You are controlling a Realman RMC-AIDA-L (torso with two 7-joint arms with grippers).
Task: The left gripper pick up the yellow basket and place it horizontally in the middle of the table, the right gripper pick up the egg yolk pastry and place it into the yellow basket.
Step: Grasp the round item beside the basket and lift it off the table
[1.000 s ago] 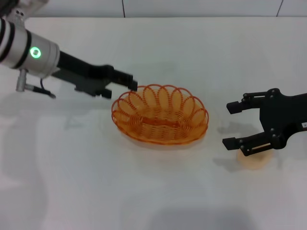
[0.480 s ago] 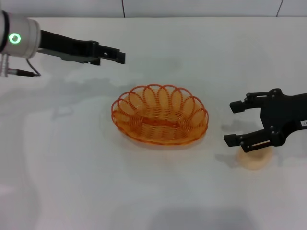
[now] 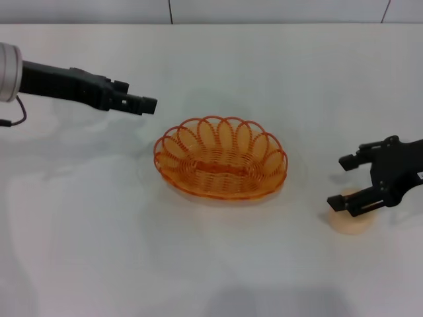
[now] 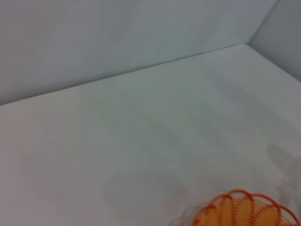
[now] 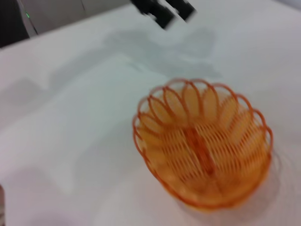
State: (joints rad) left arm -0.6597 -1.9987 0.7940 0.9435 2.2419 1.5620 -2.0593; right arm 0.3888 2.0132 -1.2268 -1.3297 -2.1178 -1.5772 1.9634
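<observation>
Hovering directly above the egg yolk pastry (image 3: 351, 220), the right gripper (image 3: 348, 183) is spreading its fingers wide, holding nothing, with the lower finger overlapping the pastry's top edge in the head view. That is the relation the pick depends on: the pastry is lying just beneath the claw and well to the right of the yellow basket (image 3: 221, 166), so the right arm is clearly the nearer one. The basket is sitting upright, empty, its long axis running left to right. The left gripper (image 3: 147, 104) is hanging beyond the basket's left rim, apart from it; its fingers are parted. The table (image 3: 99, 251) is showing as plain white, a pale wall behind it.
</observation>
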